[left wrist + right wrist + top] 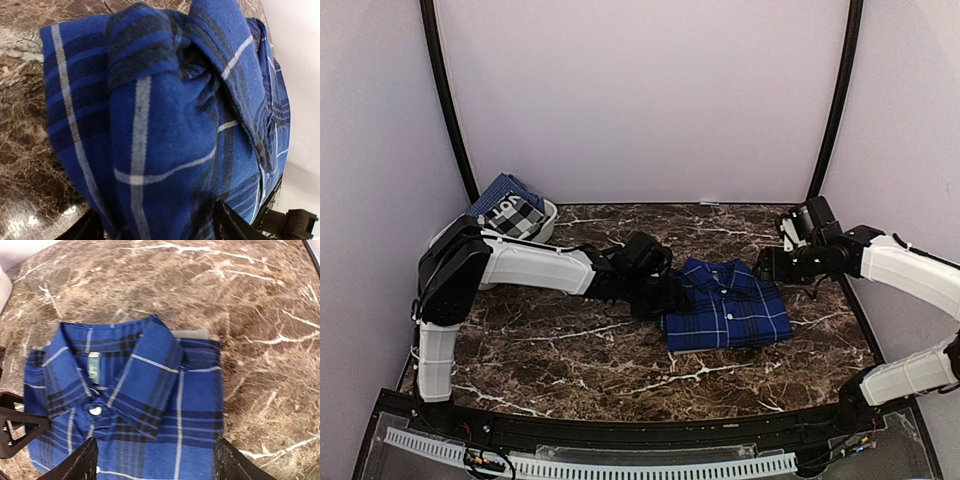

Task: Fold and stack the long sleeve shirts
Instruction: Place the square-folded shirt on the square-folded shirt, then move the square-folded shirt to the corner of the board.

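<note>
Plaid shirt: royal-blue and black plaid collared button-up cloth shirt [150, 125] fills our left wrist view, its bunched edge right at the lens. It is folded into a rough rectangle, collar up, lying flat.
Table: brown marble-pattern tabletop [570, 350] lies under the shirt.
Left gripper: black two-finger left gripper [658, 292] sits at the shirt's left edge. Its fingers are spread wide and cloth bulges between them; we see no pinch.
Right gripper: black two-finger right gripper [156, 452] sits at the shirt's far right corner, over the front panel. Its fingers are spread apart, pinching nothing.
Collar: small white button [93, 410] is fastened just below it, with a teal neck label [93, 367] inside.
Grey layer: plain grey cloth strip [190, 333] pokes out from under the shirt's collar end. We cannot tell how much lies beneath.
Tub: white plastic tub [548, 222] stands well apart, far left of the shirt. It holds blue-checked and black-and-white checked cloth [510, 208].
</note>
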You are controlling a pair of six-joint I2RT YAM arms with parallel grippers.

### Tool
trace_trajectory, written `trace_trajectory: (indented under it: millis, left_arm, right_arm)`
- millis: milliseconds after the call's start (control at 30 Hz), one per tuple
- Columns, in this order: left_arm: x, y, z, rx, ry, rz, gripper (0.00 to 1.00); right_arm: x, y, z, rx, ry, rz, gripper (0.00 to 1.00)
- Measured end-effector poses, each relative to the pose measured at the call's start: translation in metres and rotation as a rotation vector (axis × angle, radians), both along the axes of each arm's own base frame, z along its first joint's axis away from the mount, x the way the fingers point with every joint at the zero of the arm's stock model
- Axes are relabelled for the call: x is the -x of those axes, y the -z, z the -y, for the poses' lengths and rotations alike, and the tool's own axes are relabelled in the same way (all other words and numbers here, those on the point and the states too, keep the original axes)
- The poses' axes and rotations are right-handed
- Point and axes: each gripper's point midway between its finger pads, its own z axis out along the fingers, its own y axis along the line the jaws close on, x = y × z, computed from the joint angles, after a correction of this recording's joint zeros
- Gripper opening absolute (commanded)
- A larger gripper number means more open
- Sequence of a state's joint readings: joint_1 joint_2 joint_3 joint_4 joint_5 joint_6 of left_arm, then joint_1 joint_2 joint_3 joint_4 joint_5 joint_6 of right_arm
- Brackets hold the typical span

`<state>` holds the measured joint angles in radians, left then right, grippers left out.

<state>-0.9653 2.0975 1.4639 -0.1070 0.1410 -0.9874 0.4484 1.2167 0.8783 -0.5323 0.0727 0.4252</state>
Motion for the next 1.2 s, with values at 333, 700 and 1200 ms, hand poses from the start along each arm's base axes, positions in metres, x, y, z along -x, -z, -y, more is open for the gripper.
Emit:
trace_trajectory:
  millis: [333,700,1200]
  left_arm:
    - [-0.012,-0.051,-0.034,-0.016,-0.048,0.139,0.99]
    - [-0.04,-0.111,-0.147,-0.01,-0.245,0.277,0.99]
    - [-0.03,-0.127,-0.183,-0.005,-0.275,0.337,0.99]
  right_arm:
    - [0.001,-0.019,-0.059,-0.188,-0.146,0.007,0.82]
    - [0.0,-0.017,-0.176,-0.345,-0.335,-0.055,0.99]
    - [-0.022,0.037,-0.282,-0.362,-0.415,-0.148,0.99]
